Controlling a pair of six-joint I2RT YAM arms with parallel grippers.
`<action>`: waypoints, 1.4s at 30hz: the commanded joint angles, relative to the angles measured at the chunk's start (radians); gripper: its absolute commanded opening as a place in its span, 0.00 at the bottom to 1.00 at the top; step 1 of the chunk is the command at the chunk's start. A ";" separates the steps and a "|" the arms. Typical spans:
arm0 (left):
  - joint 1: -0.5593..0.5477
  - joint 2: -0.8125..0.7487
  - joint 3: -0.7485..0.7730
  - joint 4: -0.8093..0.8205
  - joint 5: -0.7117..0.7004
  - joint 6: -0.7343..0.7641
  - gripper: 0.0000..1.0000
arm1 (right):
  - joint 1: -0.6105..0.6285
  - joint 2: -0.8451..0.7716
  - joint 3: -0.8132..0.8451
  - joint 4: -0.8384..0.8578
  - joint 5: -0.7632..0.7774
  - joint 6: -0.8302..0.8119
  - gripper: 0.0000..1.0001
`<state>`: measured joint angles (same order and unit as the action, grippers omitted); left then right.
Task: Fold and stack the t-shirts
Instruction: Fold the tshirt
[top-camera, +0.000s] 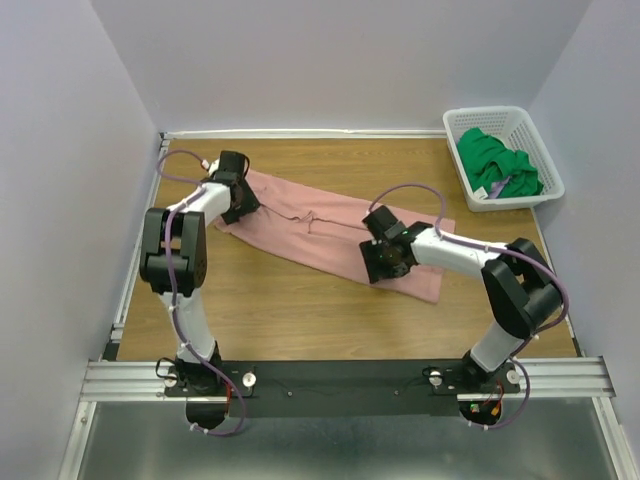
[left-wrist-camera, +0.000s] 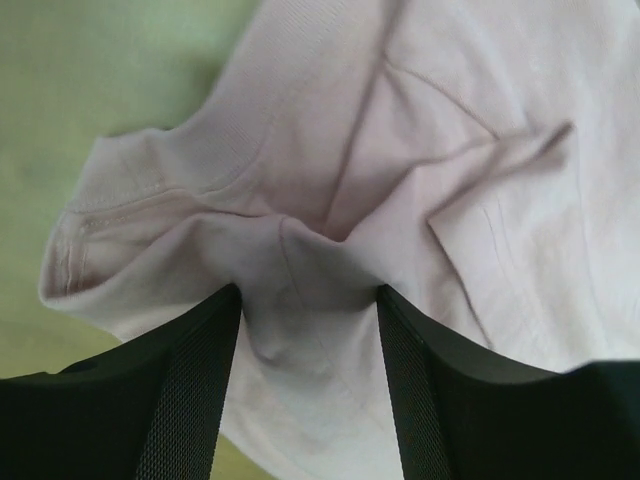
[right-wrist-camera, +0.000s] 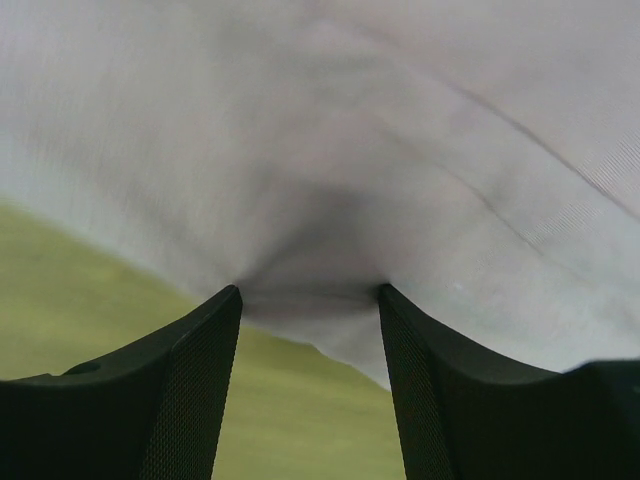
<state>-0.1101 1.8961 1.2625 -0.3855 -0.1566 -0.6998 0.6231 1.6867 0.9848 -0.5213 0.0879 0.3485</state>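
The dusty-pink t-shirt (top-camera: 310, 230) lies in a long folded strip, slanting from the back left toward the right. My left gripper (top-camera: 238, 205) presses down on its left end. In the left wrist view the pink cloth (left-wrist-camera: 450, 120) bunches up between the wide-apart jaws of that gripper (left-wrist-camera: 308, 295). My right gripper (top-camera: 385, 262) is down on the strip's right part, at its near edge. The right wrist view shows the cloth's edge (right-wrist-camera: 400, 130) puckered between the spread jaws of that gripper (right-wrist-camera: 310, 292). The green t-shirt (top-camera: 497, 165) sits crumpled in the basket.
The white lattice basket (top-camera: 505, 112) stands at the back right corner of the wooden table (top-camera: 300, 310). Grey walls close in the back and both sides. A metal rail (top-camera: 340, 378) carrying the arm bases runs along the near edge.
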 joint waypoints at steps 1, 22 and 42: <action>0.018 0.150 0.205 -0.101 -0.061 0.091 0.66 | 0.218 0.037 -0.080 -0.180 -0.252 0.133 0.65; 0.016 0.078 0.546 -0.148 -0.147 0.152 0.97 | 0.517 0.188 0.444 -0.328 -0.097 0.066 0.89; -0.218 -0.069 0.040 0.034 -0.050 -0.015 0.99 | 0.371 0.010 0.155 -0.249 -0.131 -0.023 1.00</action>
<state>-0.3294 1.7851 1.2587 -0.3912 -0.2047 -0.6979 0.9886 1.6714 1.1687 -0.8200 -0.0040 0.3241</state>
